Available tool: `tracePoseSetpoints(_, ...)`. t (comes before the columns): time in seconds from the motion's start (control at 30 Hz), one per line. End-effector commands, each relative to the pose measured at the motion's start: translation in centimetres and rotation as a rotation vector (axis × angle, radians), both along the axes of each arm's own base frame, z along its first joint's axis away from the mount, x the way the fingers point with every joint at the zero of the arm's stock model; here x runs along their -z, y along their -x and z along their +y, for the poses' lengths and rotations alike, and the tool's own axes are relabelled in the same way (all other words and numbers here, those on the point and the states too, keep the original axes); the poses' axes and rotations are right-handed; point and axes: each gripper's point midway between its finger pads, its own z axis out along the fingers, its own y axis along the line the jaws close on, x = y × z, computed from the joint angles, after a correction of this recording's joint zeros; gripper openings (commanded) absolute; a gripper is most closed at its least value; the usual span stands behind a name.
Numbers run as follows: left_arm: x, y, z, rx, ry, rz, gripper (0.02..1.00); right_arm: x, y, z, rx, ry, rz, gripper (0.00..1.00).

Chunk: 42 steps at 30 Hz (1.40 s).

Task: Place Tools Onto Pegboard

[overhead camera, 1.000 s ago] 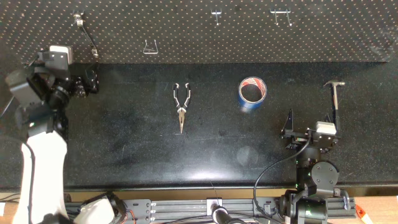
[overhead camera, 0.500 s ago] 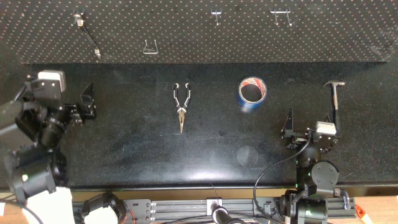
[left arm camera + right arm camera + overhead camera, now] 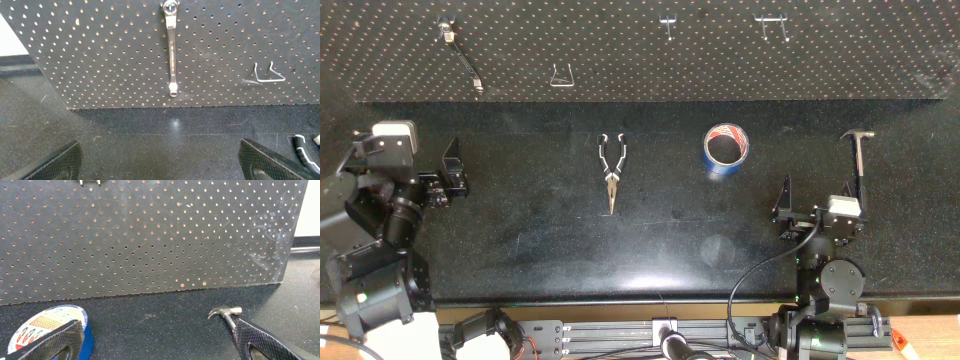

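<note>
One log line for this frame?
wrench hung on pegboard | pliers, tape, hammer on table | left gripper open | right gripper open

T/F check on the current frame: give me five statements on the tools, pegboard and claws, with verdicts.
1. The wrench hangs on the pegboard. True.
2. The pliers lie on the table. True.
3. The hammer hangs on a pegboard hook. False: it lies on the table.
4. The left claw is shut on the tape roll. False: it is open and empty; the tape roll sits on the table between pliers and hammer.
5. The right claw is open. True.
</note>
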Motion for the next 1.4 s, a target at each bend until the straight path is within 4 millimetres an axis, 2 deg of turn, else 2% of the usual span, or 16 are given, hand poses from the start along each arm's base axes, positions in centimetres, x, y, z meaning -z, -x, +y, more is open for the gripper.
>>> tracePoseSetpoints(0.03,-0.2,-0.6,0.2,-0.003,-0.004,0.008,0.996,0.1,0.0,0.0,-0.005,0.010,0.000,0.972)
tracePoseSetpoints(0.1,0.3,-1.6,-1.0,0.040,-0.007,0.019,0.996,0.1,0.0,0.0,-0.005,0.011,0.000,0.972)
tracePoseSetpoints(0.2,-0.8,-4.0,-4.5,0.034,0.070,-0.046,0.996,0.1,0.0,0.0,-0.005,0.011,0.000,0.972)
tracePoseSetpoints(0.33,-1.5,-4.7,-6.0,-0.137,0.114,-0.098,0.996,0.1,0.0,0.0,-0.005,0.011,0.000,0.972)
tracePoseSetpoints(0.4,-1.4,-4.8,-7.5,-0.187,0.140,-0.116,0.996,0.1,0.0,0.0,-0.005,0.010,0.000,0.972)
tracePoseSetpoints(0.43,-1.0,-4.9,-8.9,-0.203,0.157,-0.116,0.996,0.1,0.0,0.0,-0.005,0.011,0.000,0.972)
tracePoseSetpoints(0.47,-0.6,-4.9,-10.1,-0.199,0.165,-0.107,0.996,0.1,0.0,0.0,-0.005,0.011,0.000,0.972)
tracePoseSetpoints(0.53,1.2,-5.0,-14.3,-0.128,0.195,-0.055,0.996,0.1,0.0,0.0,-0.005,0.011,0.000,0.972)
tracePoseSetpoints(0.6,3.5,-4.6,-17.1,-0.112,0.264,0.012,0.996,0.1,0.0,0.0,-0.005,0.011,0.000,0.972)
tracePoseSetpoints(0.7,6.3,-3.6,-18.7,-0.174,0.387,0.105,0.996,0.1,0.0,0.0,-0.005,0.011,0.000,0.972)
tracePoseSetpoints(0.83,9.2,-1.4,-21.0,-0.163,0.508,0.271,0.996,0.1,0.0,0.0,-0.005,0.011,0.000,0.972)
tracePoseSetpoints(1.0,12.3,0.2,-24.0,-0.076,0.535,0.455,0.996,0.1,0.0,0.0,-0.005,0.011,0.000,0.972)
tracePoseSetpoints(1.13,12.8,1.9,-25.0,-0.061,0.476,0.471,0.996,0.1,0.0,0.0,-0.005,0.011,0.000,0.972)
tracePoseSetpoints(1.27,11.7,3.8,-24.2,-0.140,0.440,0.430,0.996,0.1,0.0,0.0,-0.005,0.010,0.000,0.972)
tracePoseSetpoints(1.33,11.1,4.3,-23.6,-0.148,0.410,0.444,0.998,0.1,0.0,0.0,-0.005,0.010,0.000,0.972)
tracePoseSetpoints(1.4,9.9,5.3,-21.6,-0.196,0.317,0.477,0.998,0.1,0.0,0.0,-0.005,0.010,0.000,0.972)
